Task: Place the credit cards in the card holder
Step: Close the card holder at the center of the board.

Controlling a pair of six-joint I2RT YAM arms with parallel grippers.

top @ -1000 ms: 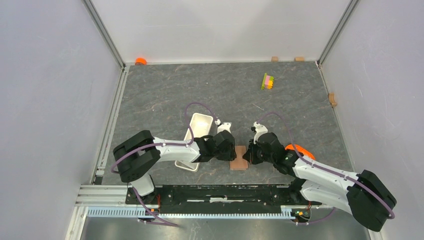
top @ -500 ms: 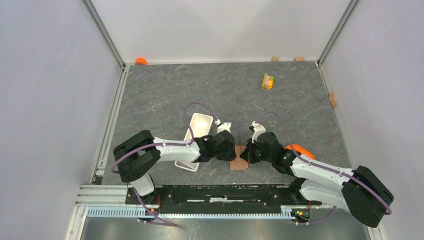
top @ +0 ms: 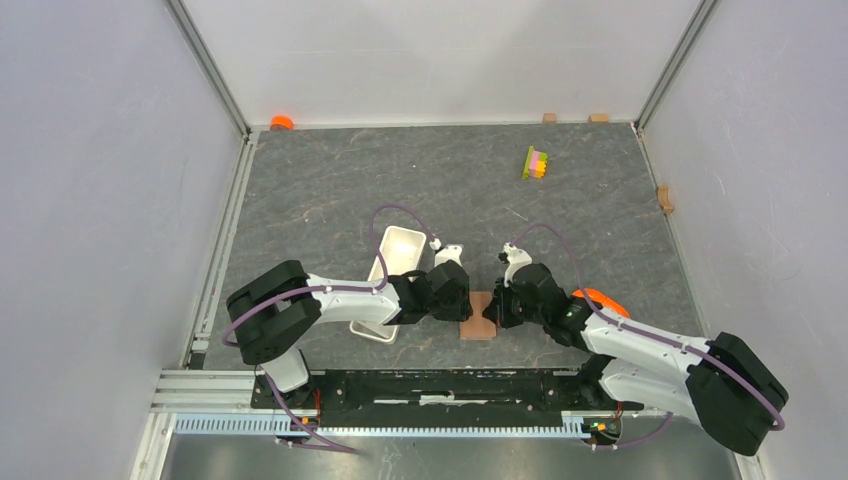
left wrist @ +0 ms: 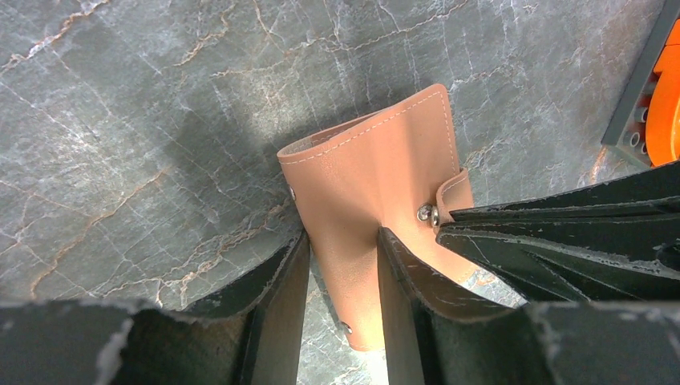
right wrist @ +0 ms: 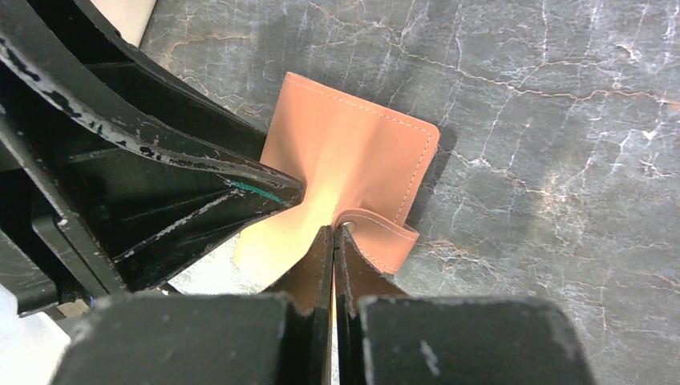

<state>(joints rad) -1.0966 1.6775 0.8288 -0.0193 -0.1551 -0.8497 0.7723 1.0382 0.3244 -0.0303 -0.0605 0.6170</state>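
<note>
**A:** What has changed since a second ago?

**B:** Seen from overhead, the right arm has barely moved, its jaws still over the card holder [top: 478,322]. The left arm has stayed put.

**A:** Where does the card holder sit in that overhead view?

**B:** Low in the centre of the frame, on the dark marbled counter [top: 400,180]. The two sets of jaws meet over it from left and right. A long white tray [top: 402,250] lies just to its left, partly under the left arm. An orange object [top: 598,298] shows behind the right arm. A small stack of coloured blocks [top: 536,162] sits at the upper right.

**A:** And the left wrist view?

**B:** The tan leather card holder fills the centre, tilted. The left jaws stand part-way apart and grip a strip of it. One finger [left wrist: 277,305] is at its left edge and the other presses into its face. The right jaws reach in from the right edge, with their tip at the snap strap [left wrist: 451,191].

**A:** The right wrist view?

**B:** The right jaws rise from the bottom centre, closed tight. Their tips touch the curled strap at the holder's lower right edge. I cannot tell whether any leather is pinched between them. A finger of the left jaws [right wrist: 240,188] presses the holder from the left and dents it.
</note>
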